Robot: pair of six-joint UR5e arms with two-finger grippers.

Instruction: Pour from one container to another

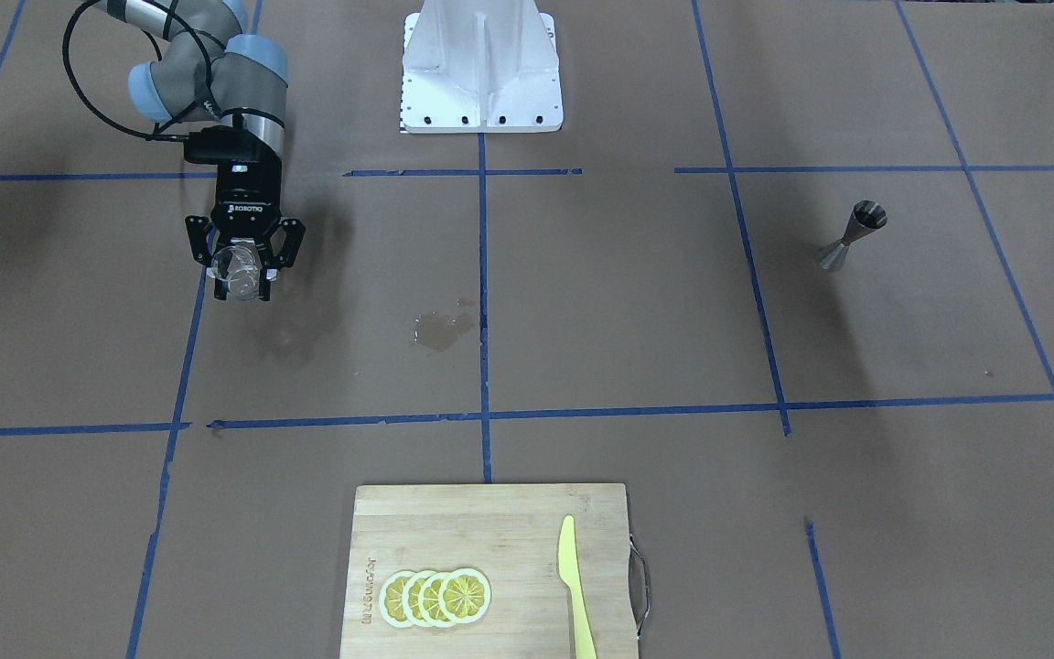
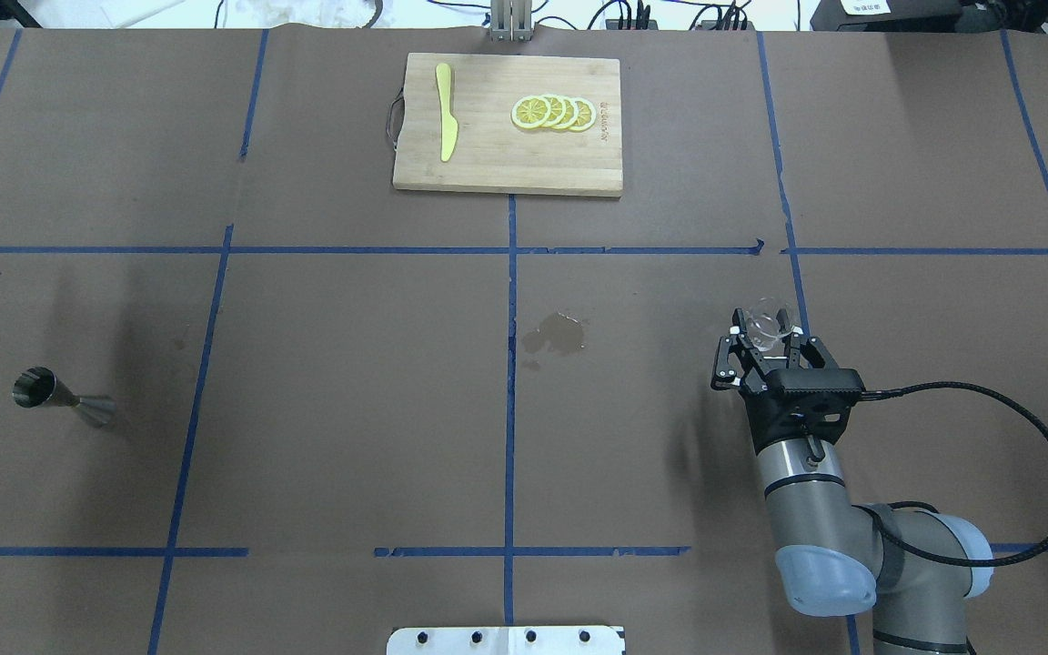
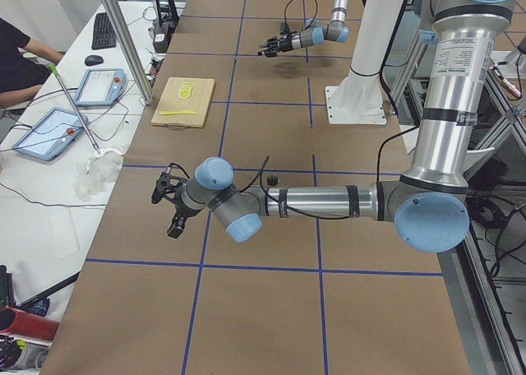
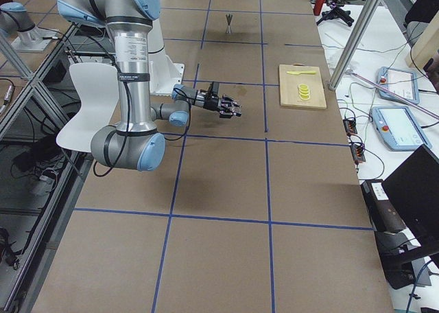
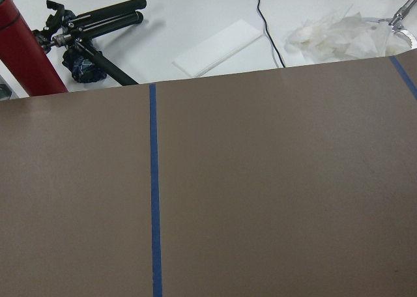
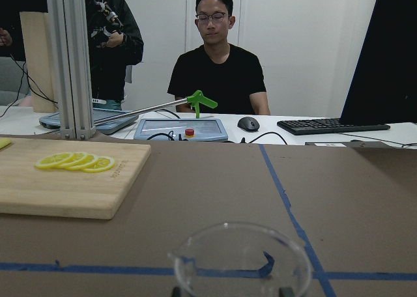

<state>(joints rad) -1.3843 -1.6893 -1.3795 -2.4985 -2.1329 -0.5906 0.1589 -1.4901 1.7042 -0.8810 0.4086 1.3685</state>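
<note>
Now, right jaws clamped around clear glass cup, steel jigger standing well apart, left jaws: open and empty.

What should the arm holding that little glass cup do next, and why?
Probably set the glass cup down on its own side of the table, away from the steel jigger, keeping it level. The right arm's jaws are shut on the cup, but the jigger stands far off on the table's other side, too far to pour. A wet patch lies between them.
</note>
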